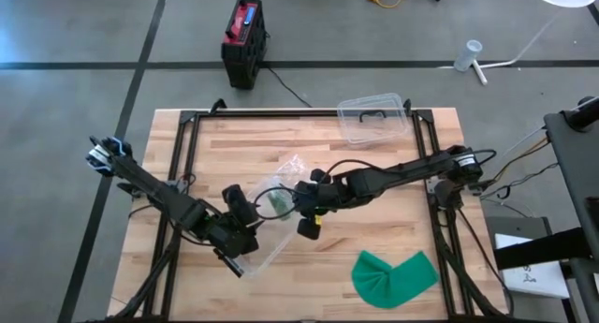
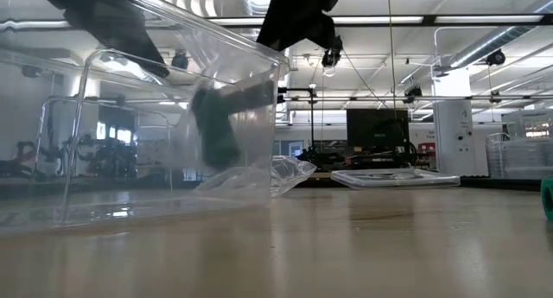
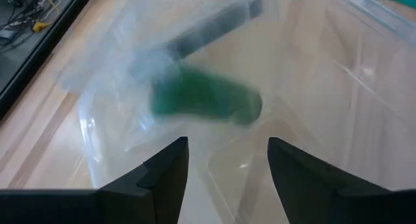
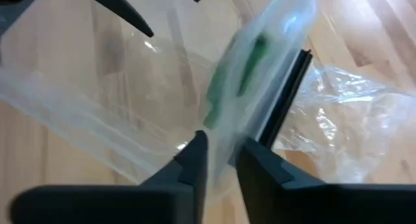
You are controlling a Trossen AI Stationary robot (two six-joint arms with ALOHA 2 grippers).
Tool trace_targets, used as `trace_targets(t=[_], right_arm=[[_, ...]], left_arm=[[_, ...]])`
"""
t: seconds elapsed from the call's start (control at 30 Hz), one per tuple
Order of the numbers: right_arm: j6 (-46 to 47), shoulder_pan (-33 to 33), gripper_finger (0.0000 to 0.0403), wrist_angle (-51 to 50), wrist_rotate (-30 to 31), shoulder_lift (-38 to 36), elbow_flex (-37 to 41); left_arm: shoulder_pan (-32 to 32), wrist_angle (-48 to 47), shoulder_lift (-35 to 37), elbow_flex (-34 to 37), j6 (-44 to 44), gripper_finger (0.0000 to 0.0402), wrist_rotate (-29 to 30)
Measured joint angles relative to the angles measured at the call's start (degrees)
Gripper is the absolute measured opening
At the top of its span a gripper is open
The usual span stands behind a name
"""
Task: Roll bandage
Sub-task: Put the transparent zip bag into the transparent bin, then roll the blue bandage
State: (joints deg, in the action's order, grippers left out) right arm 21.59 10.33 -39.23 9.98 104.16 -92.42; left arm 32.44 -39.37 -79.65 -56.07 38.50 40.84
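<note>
Looming nearest the low camera, a clear rigid plastic container [image 2: 155, 117] is standing on the pale wooden table [image 1: 393, 239]. Behind it, 2 dark arms are meeting at mid-table. Left gripper [image 1: 245, 231] is holding its fingers wide apart above the container. Right gripper [image 1: 309, 218] is keeping its fingers narrow, pinching a thin crinkly plastic bag [image 4: 260, 68] that is holding the small green bandage roll [image 3: 205, 102]. A flat green cloth [image 1: 395, 274] is lying well apart, near the front edge. Likely risk: the slick film slipping free, dropping the roll
</note>
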Motion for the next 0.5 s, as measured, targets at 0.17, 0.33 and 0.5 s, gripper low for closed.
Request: trace_targets(t=[0.17, 0.33, 0.5], right_arm=[[-4.4, 0.0, 0.0141, -4.2, 0.1, -0.4, -3.8], [-7.3, 0.4, 0.0179, -3.7, 0.1, -0.4, -5.6], [-8.2, 0.4, 0.0184, -3.6, 0.1, -0.3, -5.8]], left_arm=[[-1.0, 1.3, -1.6, 0.0, -0.4, 0.019, 0.0], [-1.6, 1.3, -2.7, 0.0, -1.6, 0.0178, 0.3], [-3.6, 1.3, -3.2, 0.0, -3.2, 0.0166, 3.5]])
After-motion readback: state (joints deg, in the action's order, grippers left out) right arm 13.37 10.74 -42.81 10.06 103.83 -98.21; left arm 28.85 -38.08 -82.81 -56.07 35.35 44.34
